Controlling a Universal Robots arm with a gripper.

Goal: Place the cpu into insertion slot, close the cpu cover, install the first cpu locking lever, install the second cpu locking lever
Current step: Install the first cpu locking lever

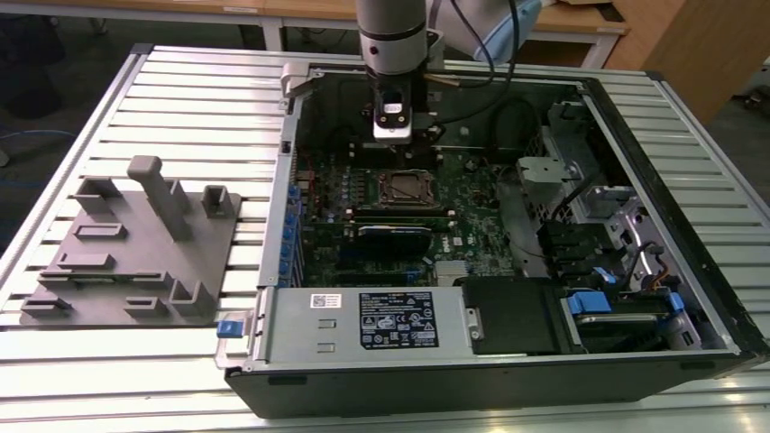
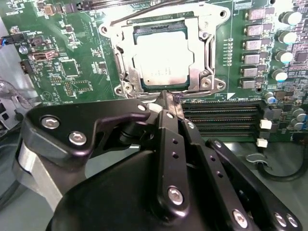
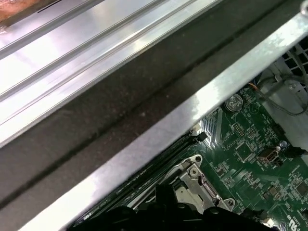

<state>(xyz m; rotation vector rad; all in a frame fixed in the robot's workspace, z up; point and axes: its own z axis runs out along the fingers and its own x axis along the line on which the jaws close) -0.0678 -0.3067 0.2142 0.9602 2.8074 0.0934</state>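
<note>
The cpu (image 2: 163, 57) lies flat in the insertion slot (image 1: 407, 188), its silvery top showing through the window of the cpu cover (image 2: 126, 57), which lies down over it. Thin metal lever rods run along two sides of the socket (image 2: 211, 53) (image 2: 144, 14); whether they are latched I cannot tell. My gripper (image 2: 166, 96) hangs just above the socket's edge nearest the memory slots, fingers drawn together with nothing between them. In the exterior view the gripper (image 1: 396, 131) stands over the board just behind the socket. In the first wrist view a corner of the socket (image 3: 192, 175) lies beside the case wall.
Long black memory slots (image 2: 221, 115) lie beside the socket, with a row of capacitors (image 2: 284, 38) near it. The open case has a metal rim (image 3: 192, 110), a power supply (image 1: 361, 320) and a drive cage (image 1: 578, 216). A grey fixture plate (image 1: 132, 244) sits at the exterior view's left.
</note>
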